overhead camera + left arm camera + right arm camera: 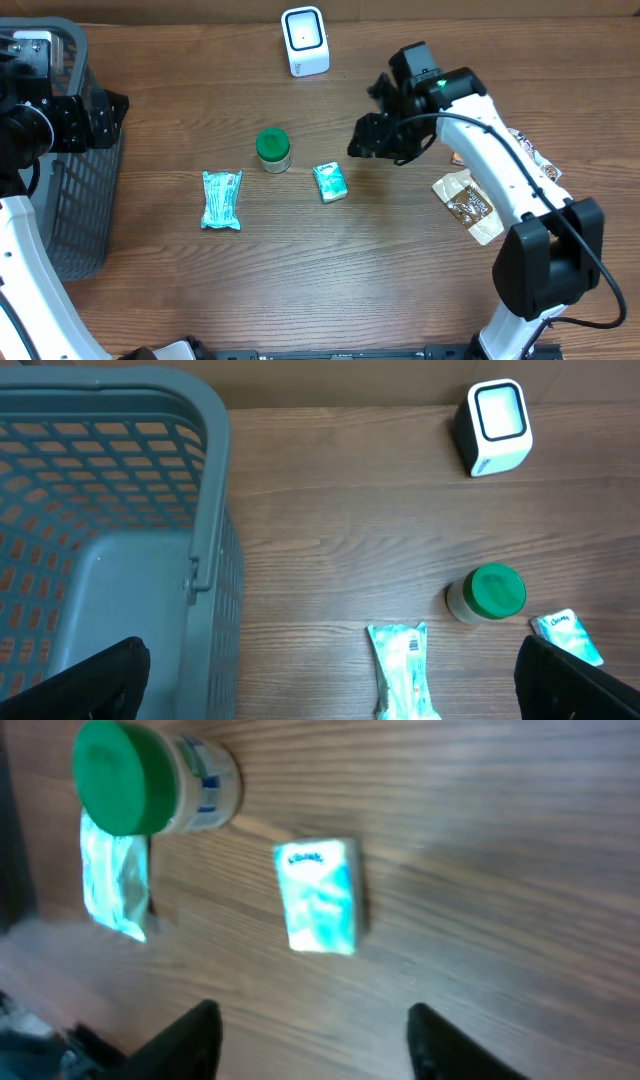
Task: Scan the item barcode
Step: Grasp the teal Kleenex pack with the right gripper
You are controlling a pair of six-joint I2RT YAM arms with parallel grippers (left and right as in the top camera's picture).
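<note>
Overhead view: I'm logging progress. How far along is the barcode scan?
Done: nothing visibly; the tissue pack and jar lie apart from the scanner. In hand: the right gripper hovers open and empty near the tissue pack. Remaining: grasp an item and scan it.

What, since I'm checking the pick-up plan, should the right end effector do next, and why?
Probably lower the right end effector onto the tissue pack: its jaws stand open and empty, and the pack lies flat just ahead of them.
</note>
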